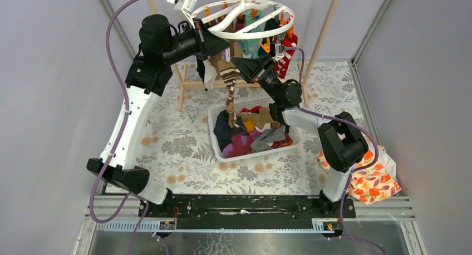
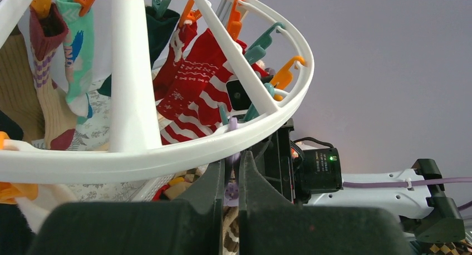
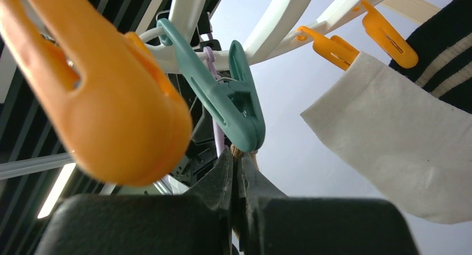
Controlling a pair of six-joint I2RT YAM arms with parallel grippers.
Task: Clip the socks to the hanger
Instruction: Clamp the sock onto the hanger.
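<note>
The hanger [image 1: 243, 35] hangs at the far middle of the scene, above the far edge of the flowered table [image 1: 172, 138], with both arms raised to its near rim. The left gripper [image 2: 232, 157] sits just under the ring. Its fingers are pressed almost together with a thin lilac strip [image 2: 231, 126] between them, running up to the rim; what that strip belongs to I cannot tell.

The right gripper [image 3: 236, 155] points upward, its fingers clenched on a bit of brown fabric right below the mouth of a teal clip [image 3: 234, 99]. From above, a brown-and-cream striped sock [image 1: 230, 96] hangs down from that spot between the two arms, its lower end reaching the white basket [image 1: 212, 130]. An orange clip [image 3: 94, 93] hangs just left of the teal one.

More socks lie heaped in the basket [image 1: 250, 138], near the middle of the table. Others already hang from the ring: red-and-white ones [image 2: 195, 82] on its far right side, and a white one [image 3: 401, 132] from an orange clip beside the teal clip.
</note>
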